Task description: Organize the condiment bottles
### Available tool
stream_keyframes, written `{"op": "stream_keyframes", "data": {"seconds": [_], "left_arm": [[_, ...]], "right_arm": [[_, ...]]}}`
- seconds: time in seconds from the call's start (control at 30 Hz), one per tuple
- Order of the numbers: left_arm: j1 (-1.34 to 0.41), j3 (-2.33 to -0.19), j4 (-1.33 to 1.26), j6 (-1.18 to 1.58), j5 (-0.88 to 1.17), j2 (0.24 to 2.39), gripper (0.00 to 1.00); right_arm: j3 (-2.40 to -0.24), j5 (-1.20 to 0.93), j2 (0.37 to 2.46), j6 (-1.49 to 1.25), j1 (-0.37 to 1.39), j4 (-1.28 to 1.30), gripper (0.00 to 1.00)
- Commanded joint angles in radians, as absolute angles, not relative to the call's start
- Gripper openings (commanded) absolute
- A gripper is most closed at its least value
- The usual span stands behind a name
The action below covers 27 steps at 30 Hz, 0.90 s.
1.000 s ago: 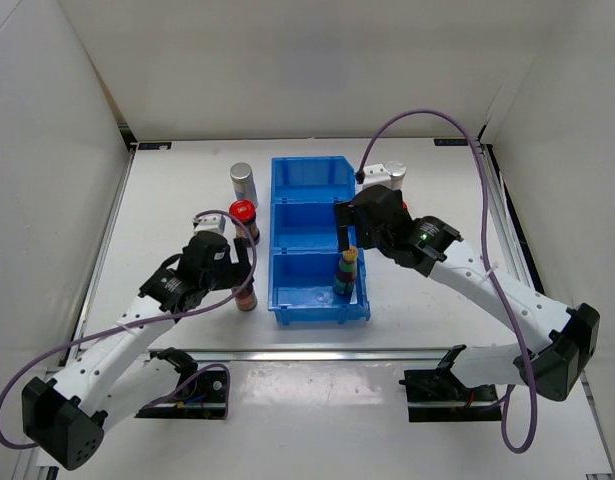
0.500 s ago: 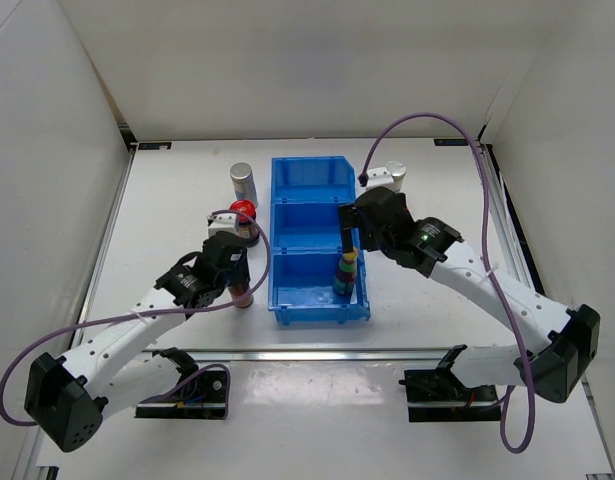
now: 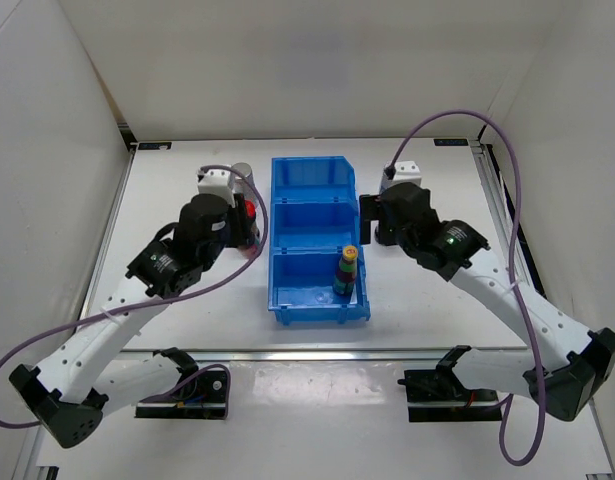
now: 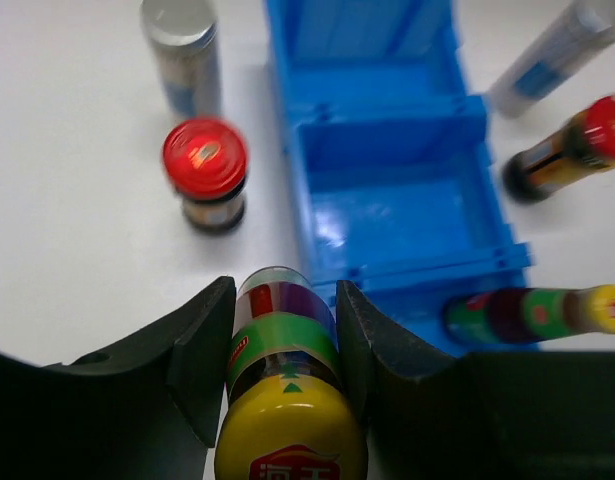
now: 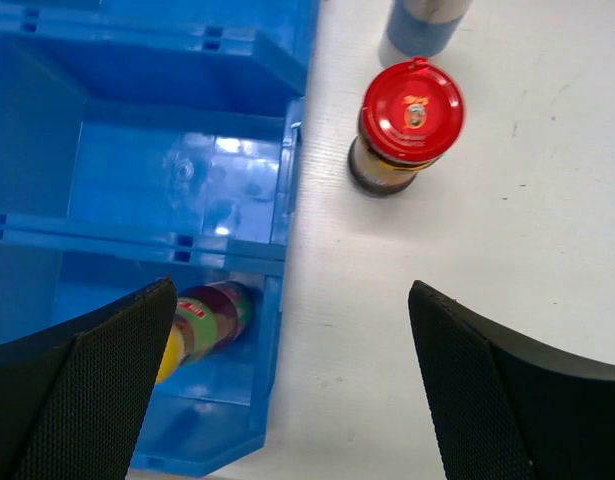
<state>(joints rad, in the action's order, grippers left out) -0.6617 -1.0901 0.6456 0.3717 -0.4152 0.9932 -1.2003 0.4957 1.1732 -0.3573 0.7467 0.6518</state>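
Low in the left wrist picture, the left gripper (image 4: 284, 300) was clenched on a yellow-capped bottle (image 4: 287, 400), cap toward the camera, just left of the blue bin (image 4: 387, 190), with its twin (image 4: 532, 312) inside that bin at lower right; the right gripper (image 5: 292, 330) hung open.

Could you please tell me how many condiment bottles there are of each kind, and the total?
Yellow-capped: 2, held yellow bottle, binned yellow bottle
Red-capped dark: 2, left-side red bottle, right-side red bottle
Silver-topped: 2, left-side silver bottle, right-side silver bottle
Total: 6
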Motion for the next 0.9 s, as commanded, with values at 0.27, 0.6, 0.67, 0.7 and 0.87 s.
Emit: {"op": "stream_keyframes", "data": {"seconds": [0.27,0.6,0.67,0.7,0.87], "left_arm": [[-0.874,-1.177,0.419,0.345,-0.307,1.195,0.11],[-0.911,-1.028,0.238,0.345,-0.373,1.288,0.11],[-0.911,-1.015,0.225,0.336,-0.373,1.315,0.14],[-0.911,-1.015,0.225,0.336,-0.373,1.330,0.14],[-0.911,-1.005,0.225,0.336,-0.373,1.341,0.16]], "right_arm": [[-1.195,0.465,1.103,-0.328,0.612,0.652,1.00],[-1.166,0.446,1.048,-0.337,0.560,0.661,1.00],[-1.157,0.446,1.048,-0.337,0.560,0.670,1.00],[-1.157,0.446,1.048,-0.337,0.560,0.670,1.00],[-1.146,0.437,1.048,-0.347,0.551,0.670,1.00]]}}
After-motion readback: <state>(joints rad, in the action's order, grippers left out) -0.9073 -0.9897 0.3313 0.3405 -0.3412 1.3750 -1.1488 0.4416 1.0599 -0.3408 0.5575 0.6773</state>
